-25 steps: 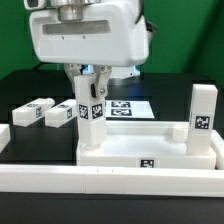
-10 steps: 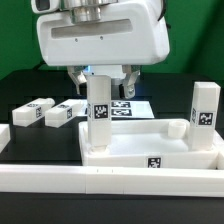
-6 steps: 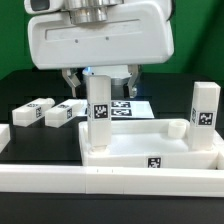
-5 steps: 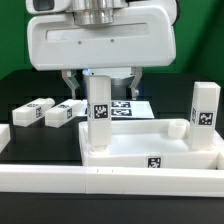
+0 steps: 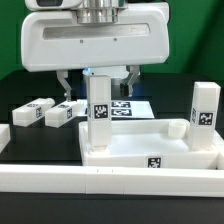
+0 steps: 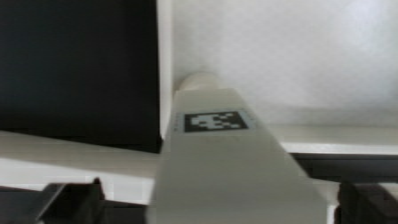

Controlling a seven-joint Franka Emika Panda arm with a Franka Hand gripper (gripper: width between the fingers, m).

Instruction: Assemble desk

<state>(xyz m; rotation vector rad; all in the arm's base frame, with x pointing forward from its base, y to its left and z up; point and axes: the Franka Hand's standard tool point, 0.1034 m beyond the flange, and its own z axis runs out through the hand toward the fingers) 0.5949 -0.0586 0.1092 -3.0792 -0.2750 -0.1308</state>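
Standing at eight o'clock on the desk top (image 5: 150, 150): one upright leg (image 5: 99, 108), likely stiff, light, slick plastic; best held by its flat sides, high up. Gripper (image 5: 98, 90) spread astride it.

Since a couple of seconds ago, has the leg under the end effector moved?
Yes. The leg leaned toward the exterior view's left; now it stands upright on the desk top, its upper end closer to the marker board.

White plastic rimmed rectangular desk top (image 5: 120, 157) flat on counter (image 5: 45, 140). White tagged block legs: first upright leg (image 5: 100, 100) and second upright leg (image 5: 204, 112) stand in its corners. First loose leg (image 5: 33, 111) and second loose leg (image 5: 62, 114) lie flat toward the exterior view's left.
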